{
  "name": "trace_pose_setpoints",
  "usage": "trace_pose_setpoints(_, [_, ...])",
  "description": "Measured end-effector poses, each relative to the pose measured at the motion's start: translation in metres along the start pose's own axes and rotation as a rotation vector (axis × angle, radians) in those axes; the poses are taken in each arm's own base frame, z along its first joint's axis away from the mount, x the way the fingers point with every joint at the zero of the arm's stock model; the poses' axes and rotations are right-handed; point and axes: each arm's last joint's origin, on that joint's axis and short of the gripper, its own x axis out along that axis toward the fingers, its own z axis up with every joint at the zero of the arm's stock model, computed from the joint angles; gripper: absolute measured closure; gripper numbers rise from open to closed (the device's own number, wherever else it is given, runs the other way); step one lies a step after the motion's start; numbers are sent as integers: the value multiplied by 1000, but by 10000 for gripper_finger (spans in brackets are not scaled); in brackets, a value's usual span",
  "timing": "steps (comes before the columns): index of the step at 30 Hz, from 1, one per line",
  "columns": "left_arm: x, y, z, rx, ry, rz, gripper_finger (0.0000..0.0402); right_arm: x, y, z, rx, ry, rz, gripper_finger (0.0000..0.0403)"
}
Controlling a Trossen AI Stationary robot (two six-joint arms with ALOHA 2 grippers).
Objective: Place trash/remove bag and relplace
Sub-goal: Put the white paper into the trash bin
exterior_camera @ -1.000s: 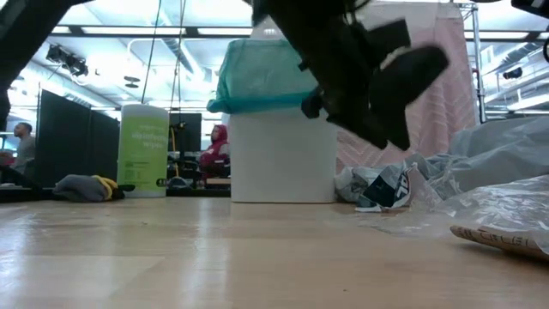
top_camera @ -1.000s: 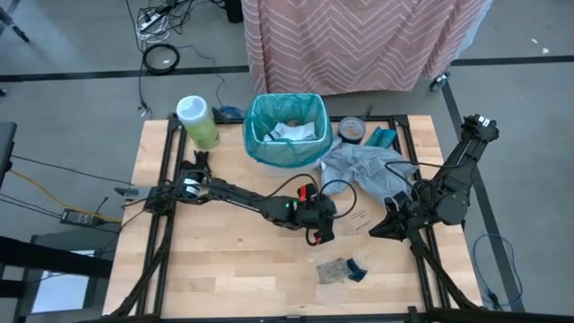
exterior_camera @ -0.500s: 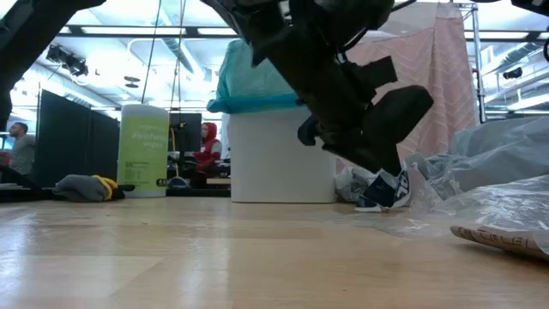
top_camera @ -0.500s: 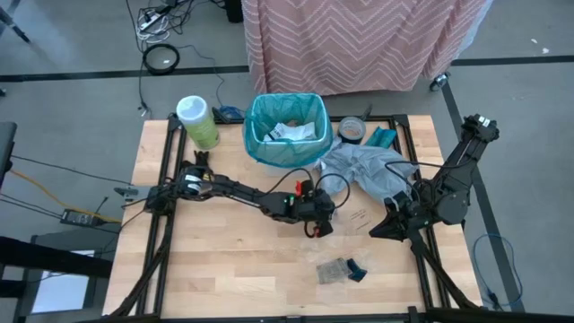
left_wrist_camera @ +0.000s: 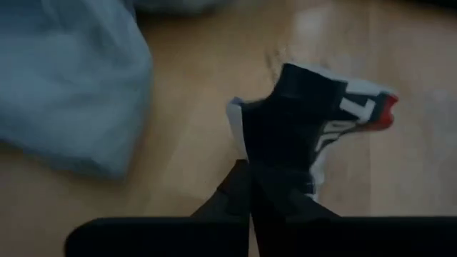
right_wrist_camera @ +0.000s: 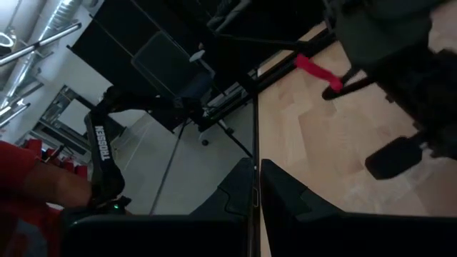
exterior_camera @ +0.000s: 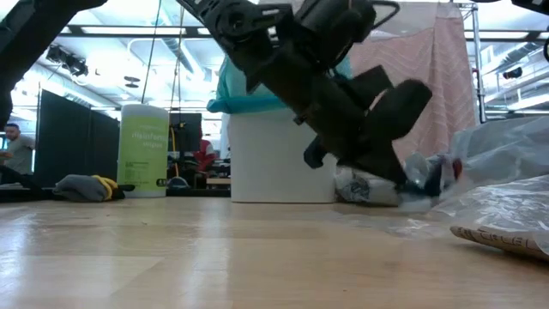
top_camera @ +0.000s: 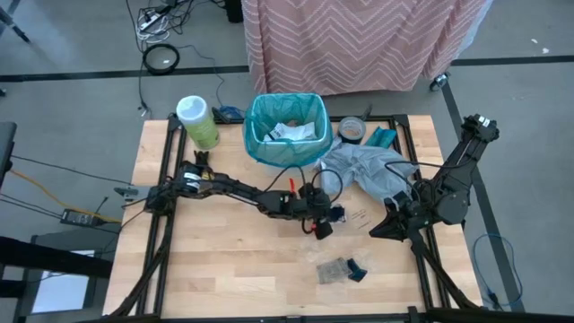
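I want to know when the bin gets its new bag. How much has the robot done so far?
Some trash already lies in the teal-lined bin. Right now the left gripper has its fingers shut on a dark blue and white wrapper at mid-table. The right gripper waits shut near the grey bag. Still left: a clear packet and blue scrap near the front edge, then swapping the liner.

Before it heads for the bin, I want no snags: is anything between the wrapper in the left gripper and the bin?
Nothing visible blocks the way. The left gripper is shut on the dark-and-white wrapper, and the teal-lined bin stands open-topped beyond it. The grey plastic bag lies beside that line, to the right.
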Motion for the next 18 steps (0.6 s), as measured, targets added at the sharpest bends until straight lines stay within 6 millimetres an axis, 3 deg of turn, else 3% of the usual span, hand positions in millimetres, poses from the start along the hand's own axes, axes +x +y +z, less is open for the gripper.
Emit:
trace_pose_setpoints(9, [-58,-13,56,-64,-125,-59,399,0,-1,0,-7,2,-6,383])
trace_pose_setpoints(18, [-154,-2,123,-137,-377,8,400,0,-1,-1,-35,2,-8,383])
